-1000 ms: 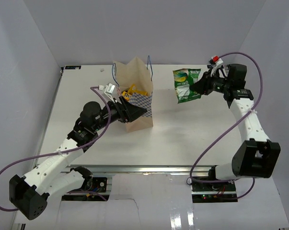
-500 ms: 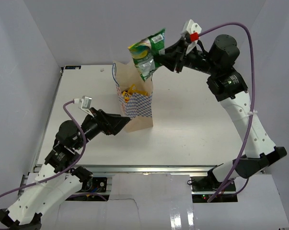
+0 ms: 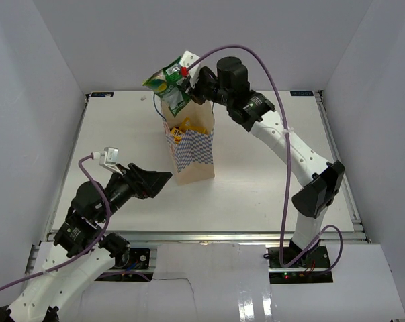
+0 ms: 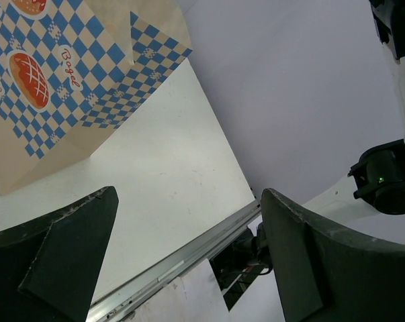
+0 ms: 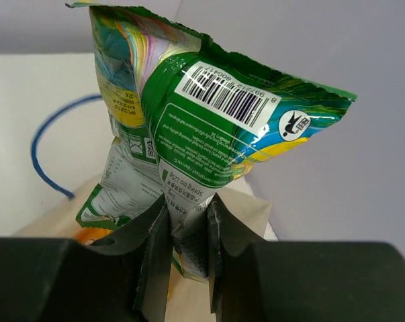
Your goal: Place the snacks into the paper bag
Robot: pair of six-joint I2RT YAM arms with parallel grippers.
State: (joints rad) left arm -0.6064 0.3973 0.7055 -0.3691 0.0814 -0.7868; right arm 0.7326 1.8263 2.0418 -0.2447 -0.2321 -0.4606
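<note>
Top cam: 1 paper bag [image 3: 194, 157] upright mid-table, w/ plenty of bare table [image 3: 276, 168] to its right & front. The right gripper [image 3: 189, 82] pinches 1 green-white pouch [image 3: 165, 84] just over the bag's open mouth. There are yellow snacks [image 3: 187, 126] inside, can't count em. The left gripper [image 3: 160, 180] sits near the bag's front-left edge, not touching.
Left wrist cam: jaws spread wide, nothing btwn.
Right wrist cam: fingers [image 5: 152, 248] clamp the pouch's bottom edge; 1 blue handle [image 5: 51, 134] behind.

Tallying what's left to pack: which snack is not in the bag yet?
The green-white pouch, pinched in the right claw above the bag. The yellow packets already lie inside it.
</note>
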